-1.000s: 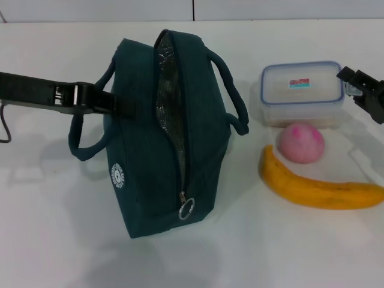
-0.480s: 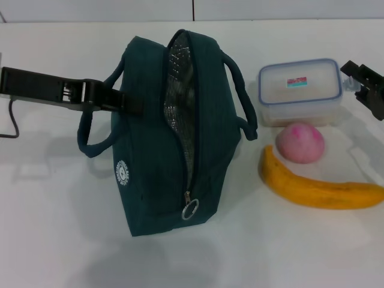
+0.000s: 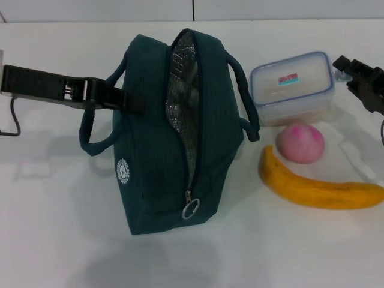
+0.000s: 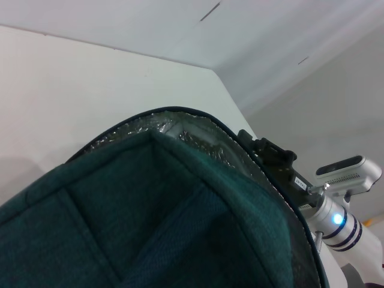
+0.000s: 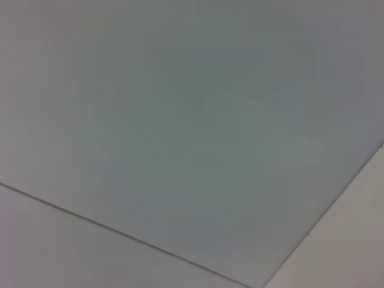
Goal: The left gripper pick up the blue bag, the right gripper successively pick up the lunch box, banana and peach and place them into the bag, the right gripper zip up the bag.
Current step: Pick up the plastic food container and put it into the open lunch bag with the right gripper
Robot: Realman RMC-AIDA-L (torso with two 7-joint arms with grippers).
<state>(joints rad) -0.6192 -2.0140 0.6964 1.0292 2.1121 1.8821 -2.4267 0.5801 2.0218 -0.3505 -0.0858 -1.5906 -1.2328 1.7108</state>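
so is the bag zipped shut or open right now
Open. The blue bag gapes along its top, silver lining showing, with the ring pull at the near end.

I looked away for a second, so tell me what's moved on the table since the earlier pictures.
The left hand, at the dark teal fabric lunch bag, has pulled it more upright and toward the right. The right hand has closed in on the clear blue-rimmed plastic lunch box, which has shifted and tilted. The pink round peach and long yellow banana stayed put.
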